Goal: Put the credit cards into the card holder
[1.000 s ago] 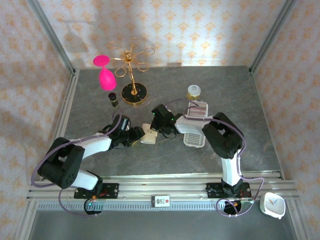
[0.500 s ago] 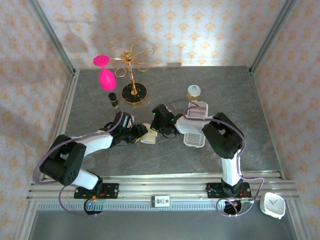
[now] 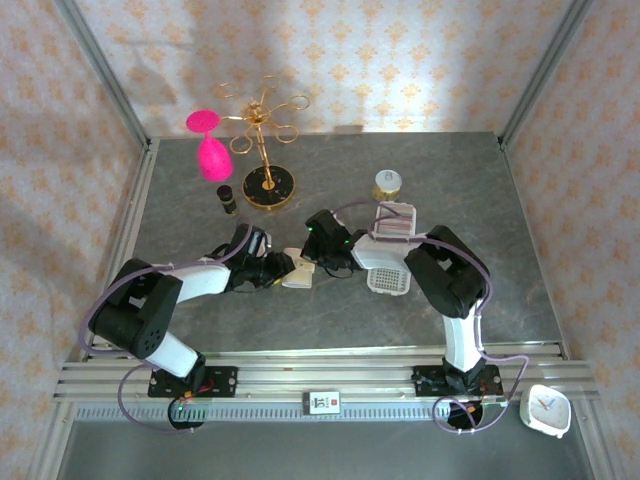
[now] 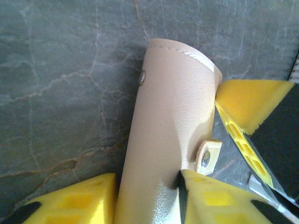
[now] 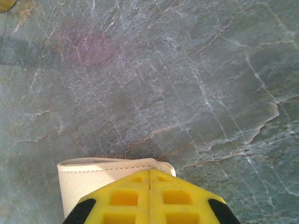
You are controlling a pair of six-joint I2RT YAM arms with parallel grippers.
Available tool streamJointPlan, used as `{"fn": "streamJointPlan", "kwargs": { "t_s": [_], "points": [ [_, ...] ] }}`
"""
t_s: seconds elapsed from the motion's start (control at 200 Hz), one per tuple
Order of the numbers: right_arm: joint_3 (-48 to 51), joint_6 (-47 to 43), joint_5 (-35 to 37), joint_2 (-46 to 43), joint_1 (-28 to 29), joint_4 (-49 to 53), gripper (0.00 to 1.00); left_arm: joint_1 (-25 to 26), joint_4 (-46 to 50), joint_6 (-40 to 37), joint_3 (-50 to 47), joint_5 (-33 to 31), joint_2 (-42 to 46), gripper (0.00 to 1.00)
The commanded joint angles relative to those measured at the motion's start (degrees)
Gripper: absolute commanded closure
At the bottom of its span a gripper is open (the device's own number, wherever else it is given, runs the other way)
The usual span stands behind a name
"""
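one beige card holder (image 4: 173, 116) sits squeezed on both sides by the left gripper (image 4: 148, 189), while the right gripper (image 5: 149, 176), pinched tight, touches its edge.

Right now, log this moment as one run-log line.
left gripper: shut on card holder | right gripper: shut, tips at card holder's edge | location: table centre, between arms

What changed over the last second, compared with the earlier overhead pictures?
The left gripper moved right to the card holder, and its fingers narrowed onto it, one on each side. The right gripper stayed shut at the card holder's other edge. The white tray and gold stand kept their places.
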State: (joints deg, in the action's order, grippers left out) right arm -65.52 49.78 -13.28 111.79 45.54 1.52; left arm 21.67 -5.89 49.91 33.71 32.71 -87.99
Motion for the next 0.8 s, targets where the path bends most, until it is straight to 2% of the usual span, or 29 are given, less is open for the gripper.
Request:
{"fn": "streamJointPlan", "kwargs": {
  "t_s": [0.0,0.27,0.34,0.465,0.596,0.796],
  "points": [
    [3.2,1.9,-2.9,1.6,0.8,3.5,1.00,0.4,-1.7,-0.5,-0.5,1.3,1.6,0.70],
    [3.3,2.6,-2.3,-3.0,1.0,2.1,1.00,0.4,-2.5,0.8,-2.7,2.9,10.8,0.95],
    [3.4,2.0,-1.8,-5.3,1.1,2.3,1.00,0.3,-2.2,0.8,-3.2,3.0,14.2,0.98],
    [3.9,0.1,1.5,-12.4,1.6,5.2,0.91,0.3,0.4,0.2,-3.6,3.5,19.8,1.00],
    [5.5,-2.5,2.5,-20.7,2.1,8.7,0.81,0.7,7.8,-3.2,-2.6,1.7,25.1,1.00],
    [9.0,-5.2,-1.8,-32.5,2.7,11.6,0.64,4.9,12.5,-0.9,-1.6,-3.7,33.0,1.00]
  ]
}}
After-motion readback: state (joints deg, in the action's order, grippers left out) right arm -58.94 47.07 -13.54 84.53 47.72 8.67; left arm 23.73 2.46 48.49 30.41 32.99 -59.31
